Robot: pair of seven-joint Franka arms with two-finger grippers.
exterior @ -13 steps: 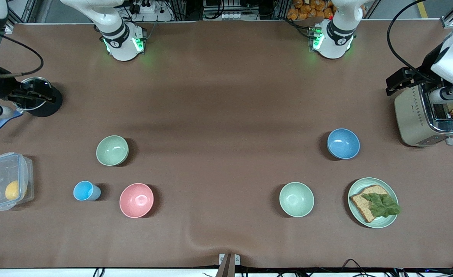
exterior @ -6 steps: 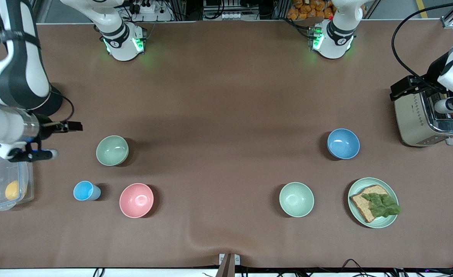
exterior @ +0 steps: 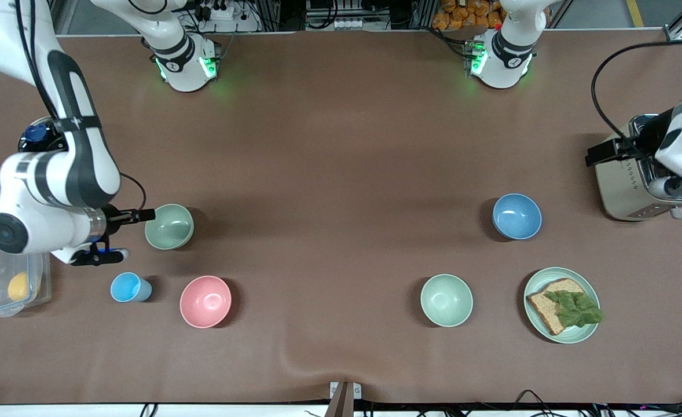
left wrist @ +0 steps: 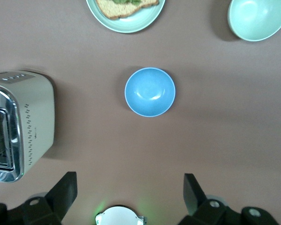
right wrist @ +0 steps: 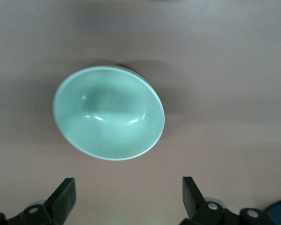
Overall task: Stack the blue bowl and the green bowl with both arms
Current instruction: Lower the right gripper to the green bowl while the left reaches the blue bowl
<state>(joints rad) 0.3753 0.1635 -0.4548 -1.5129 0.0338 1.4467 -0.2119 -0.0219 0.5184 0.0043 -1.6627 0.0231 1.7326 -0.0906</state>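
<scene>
Here, round glossy green bowl [exterior: 169,226] beside right gripper [exterior: 122,234]; left gripper [left wrist: 130,193] over toaster [exterior: 636,179]; jaws wide.

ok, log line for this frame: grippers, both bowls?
right gripper: open, beside green bowl | left gripper: open, by toaster | blue bowl: on table, untouched | stack: not started

On the worktop [exterior: 341,145]: a pink bowl [exterior: 205,301] beside a small blue cup [exterior: 128,287], a pale bowl [exterior: 446,300], a plate [exterior: 589,334] of bread, a toaster [exterior: 622,185], a clear box [exterior: 5,284].
</scene>
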